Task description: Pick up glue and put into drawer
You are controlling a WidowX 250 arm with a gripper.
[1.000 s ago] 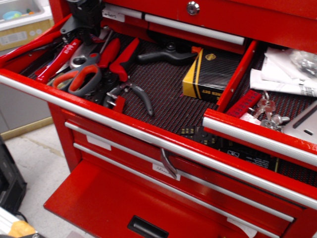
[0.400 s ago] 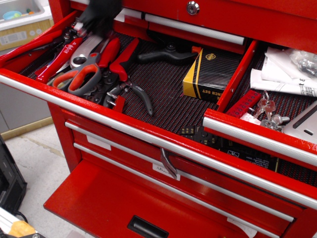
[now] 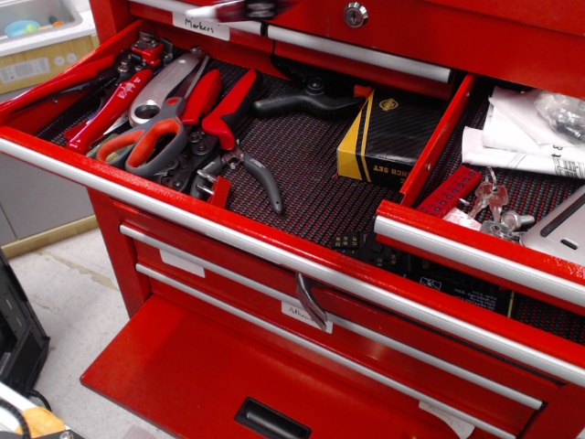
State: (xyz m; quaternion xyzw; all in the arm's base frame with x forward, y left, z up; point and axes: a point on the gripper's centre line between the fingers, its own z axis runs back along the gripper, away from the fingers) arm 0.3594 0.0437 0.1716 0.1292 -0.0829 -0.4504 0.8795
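Only a motion-blurred dark shape with a red and pale streak [image 3: 249, 9] shows at the top edge, over the cabinet front above the open drawer [image 3: 302, 183]. It may be my gripper with the glue, but the blur is too strong to tell. I see no clear glue tube anywhere else. The drawer is pulled out and lined with dark mesh. The place at its back left where the gripper stood is now uncovered.
Red-handled scissors [image 3: 151, 142], red pliers [image 3: 114, 105], red-handled cutters [image 3: 224, 110] and dark pliers [image 3: 251, 174] lie at the drawer's left. A black clamp [image 3: 306, 101] and a yellow-black box [image 3: 388, 137] lie mid-drawer. Keys [image 3: 494, 206] and papers [image 3: 521, 137] sit beyond a red divider [image 3: 439, 137]. The bottom flap [image 3: 210, 384] hangs open.
The gripper rose from the back-left tools, swept up and to the right, and now is only a blur at the top edge. The tools in the drawer have not visibly shifted.
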